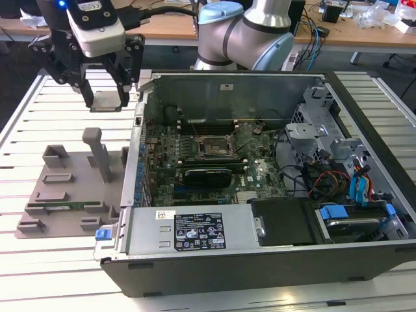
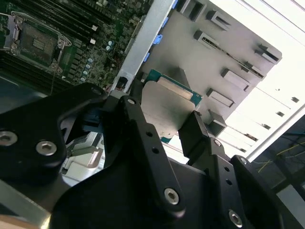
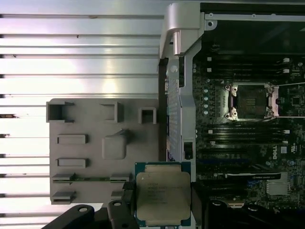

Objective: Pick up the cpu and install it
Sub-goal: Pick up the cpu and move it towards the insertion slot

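Pick-up done: gripper (image 1: 106,99) clamped on the cpu (image 3: 163,198), held in the air above the grey tray (image 1: 65,195), at exterior view's left of the pc case (image 1: 364,130). Socket (image 1: 214,148) inside case looks empty, so install not yet done

The arm (image 1: 253,29) reaches from its blue-capped joint at the back across to the exterior view's left, wrist held high, and the black gripper (image 1: 107,91) hangs in the air pointing down. Its two fingers (image 3: 127,206) press on opposite edges of the cpu (image 3: 163,198), clamping it flat between them.
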Controlling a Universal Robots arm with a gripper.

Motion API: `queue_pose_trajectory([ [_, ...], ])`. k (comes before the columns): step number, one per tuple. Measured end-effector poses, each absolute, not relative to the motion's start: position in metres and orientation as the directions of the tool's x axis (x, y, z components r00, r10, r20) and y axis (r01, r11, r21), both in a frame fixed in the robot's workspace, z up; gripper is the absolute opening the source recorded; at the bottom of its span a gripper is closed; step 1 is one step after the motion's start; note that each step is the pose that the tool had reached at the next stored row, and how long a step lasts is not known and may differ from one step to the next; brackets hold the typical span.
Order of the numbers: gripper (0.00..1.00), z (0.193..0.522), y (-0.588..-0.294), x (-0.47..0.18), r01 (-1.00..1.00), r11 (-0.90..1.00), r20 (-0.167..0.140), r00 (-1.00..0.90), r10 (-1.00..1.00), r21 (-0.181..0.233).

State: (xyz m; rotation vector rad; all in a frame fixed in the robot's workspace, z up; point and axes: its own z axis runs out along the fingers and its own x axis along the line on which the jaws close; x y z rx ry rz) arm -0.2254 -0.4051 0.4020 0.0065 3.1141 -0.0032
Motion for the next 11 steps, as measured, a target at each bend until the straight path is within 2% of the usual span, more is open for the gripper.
queue_pose_trajectory([
  [11,0.55,0.4008,-0.4051,-0.2191,0.004,1.000,-0.028,-1.000,0.004,-0.002],
])
